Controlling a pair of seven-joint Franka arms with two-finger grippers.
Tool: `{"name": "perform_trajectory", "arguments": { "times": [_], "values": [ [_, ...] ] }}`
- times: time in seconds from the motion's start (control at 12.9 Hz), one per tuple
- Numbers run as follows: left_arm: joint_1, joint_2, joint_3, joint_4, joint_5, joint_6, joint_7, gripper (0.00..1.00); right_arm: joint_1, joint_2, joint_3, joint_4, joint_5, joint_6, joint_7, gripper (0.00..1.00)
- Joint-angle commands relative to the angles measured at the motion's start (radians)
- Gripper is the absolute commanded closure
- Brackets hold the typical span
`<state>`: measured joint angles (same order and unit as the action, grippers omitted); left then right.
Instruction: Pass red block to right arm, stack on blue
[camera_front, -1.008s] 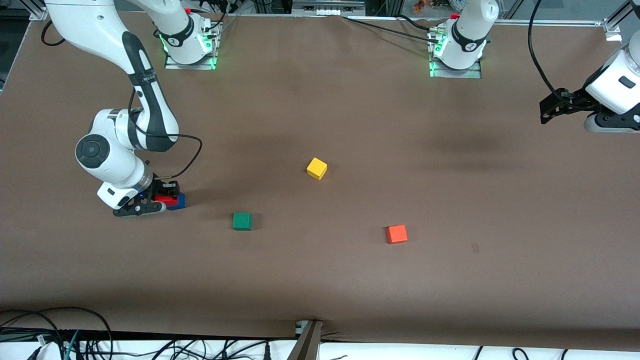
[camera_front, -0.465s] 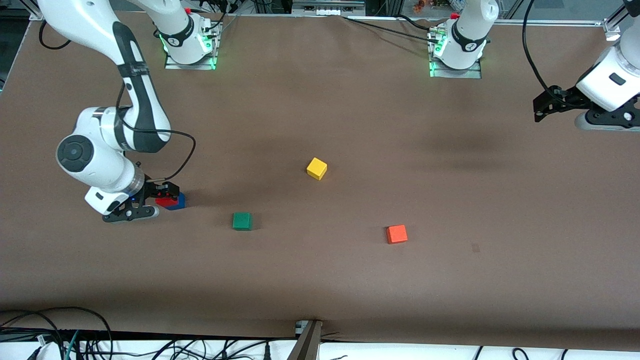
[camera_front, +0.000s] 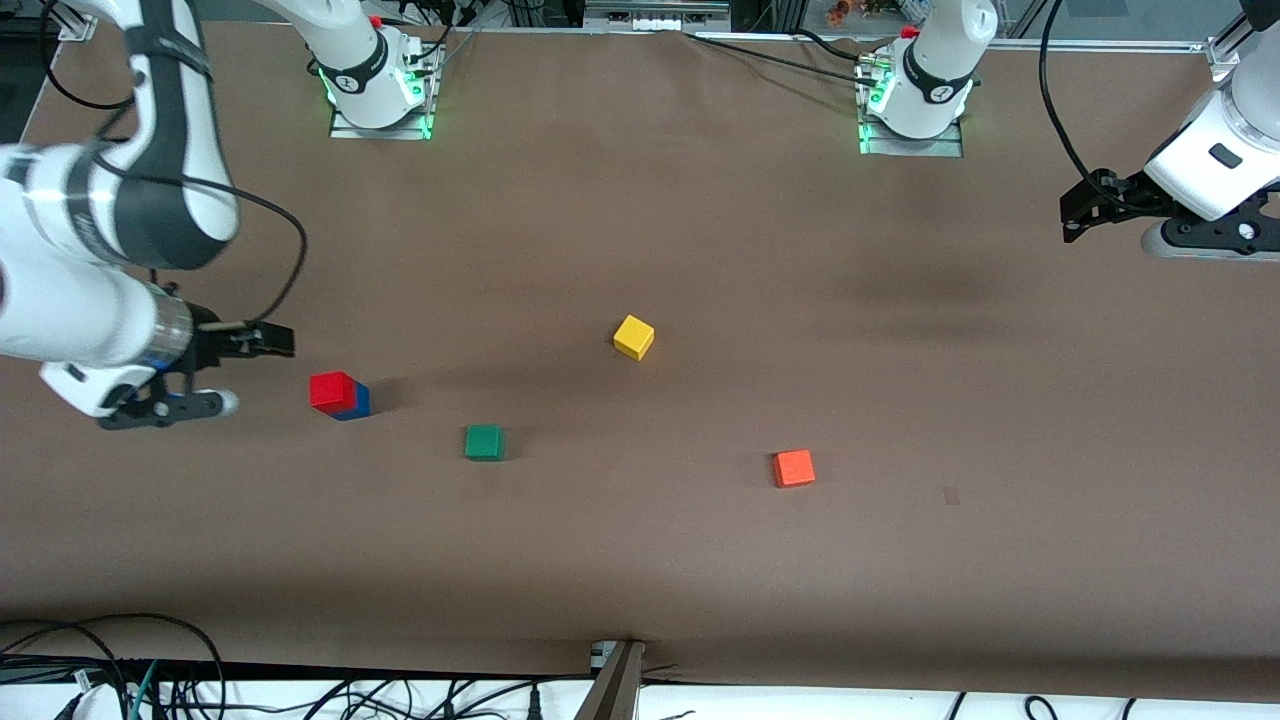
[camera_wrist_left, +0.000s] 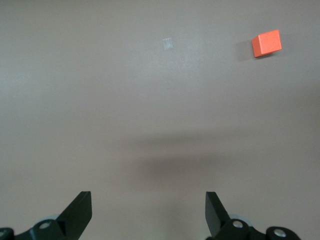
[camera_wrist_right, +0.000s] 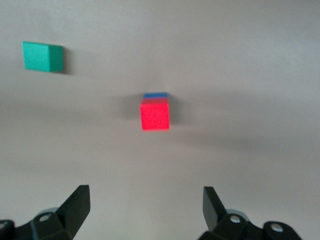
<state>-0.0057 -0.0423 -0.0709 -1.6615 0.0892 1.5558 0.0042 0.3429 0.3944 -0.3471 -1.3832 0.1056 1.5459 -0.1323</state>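
The red block (camera_front: 332, 389) sits on top of the blue cube (camera_front: 355, 404), toward the right arm's end of the table. Both also show in the right wrist view, the red block (camera_wrist_right: 155, 115) with a strip of the blue cube (camera_wrist_right: 155, 94) showing past its edge. My right gripper (camera_front: 268, 340) is open and empty, up in the air beside the stack and apart from it. My left gripper (camera_front: 1080, 210) is open and empty, over the table at the left arm's end, where that arm waits.
A green cube (camera_front: 484, 442), a yellow cube (camera_front: 633, 337) and an orange-red cube (camera_front: 793, 467) lie spread over the brown table. The green cube (camera_wrist_right: 42, 56) shows in the right wrist view, the orange-red cube (camera_wrist_left: 266, 43) in the left wrist view.
My right gripper has let go of the red block, which stays on the blue cube, and has risen and drawn back toward its end of the table. The left gripper moved slightly.
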Motion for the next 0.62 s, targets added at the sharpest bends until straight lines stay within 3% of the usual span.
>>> {"name": "perform_trajectory", "arguments": {
  "times": [0.0, 0.16, 0.23, 0.39, 0.54],
  "values": [
    [0.001, 0.013, 0.0, 0.032, -0.016, -0.023, -0.007, 0.0, -0.007, 0.017, -0.03, 0.131, 0.005, -0.171, -0.001, 0.0],
    [0.001, 0.013, 0.0, 0.032, -0.016, -0.023, -0.007, 0.0, -0.021, -0.047, -0.021, 0.124, -0.01, -0.208, 0.043, 0.0],
    [0.003, 0.013, 0.0, 0.032, -0.016, -0.023, -0.007, 0.0, -0.048, -0.074, 0.014, 0.096, -0.026, -0.214, 0.072, 0.0],
    [0.003, 0.013, 0.0, 0.032, -0.016, -0.023, -0.007, 0.0, -0.163, -0.146, 0.161, 0.044, -0.094, -0.216, 0.092, 0.0],
    [0.003, 0.013, 0.0, 0.032, -0.016, -0.025, -0.007, 0.0, -0.232, -0.205, 0.255, -0.009, -0.129, -0.214, 0.158, 0.0]
  ]
}}
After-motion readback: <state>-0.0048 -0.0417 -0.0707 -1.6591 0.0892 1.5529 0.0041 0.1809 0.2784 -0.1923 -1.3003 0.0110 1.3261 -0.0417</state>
